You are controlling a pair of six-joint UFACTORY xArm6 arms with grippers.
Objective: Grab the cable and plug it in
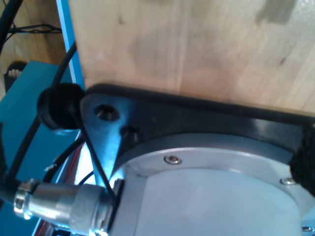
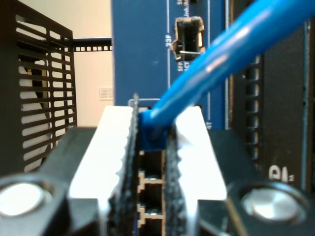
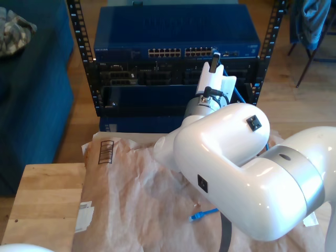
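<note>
Exterior view: white arm [image 3: 247, 173] fills the 4 o'clock part, reaching up toward the blue switch [image 3: 176, 34] in the rack [image 3: 79, 58] at 12 o'clock; my second gripper [image 3: 214, 63] sits at the switch's port row [image 3: 184, 52], seen from behind, so jaw state not readable from this side; the cable [image 3: 202, 214] has its free plug lying on crumpled brown paper [image 3: 136, 194] at 6 o'clock, just beside the arm's elbow; a stretch of blue also shows past the arm near 3 o'clock.

Second wrist view: close look the outside camera lacks; white fingers [image 2: 110, 147] with dark ridged pads pinch the cable's blue plug boot [image 2: 151, 132] between them; cable runs from the jaws up toward 1 o'clock across the blue switch face; open ports [image 2: 150, 179] lie directly beyond the jaw gap.

First wrist view: pale wooden tabletop [image 1: 197, 44], black mounting plate [image 1: 206, 118], grey arm base [image 1: 211, 196], metal connector [image 1: 64, 204]; my first gripper's jaws: cannot tell.
</note>
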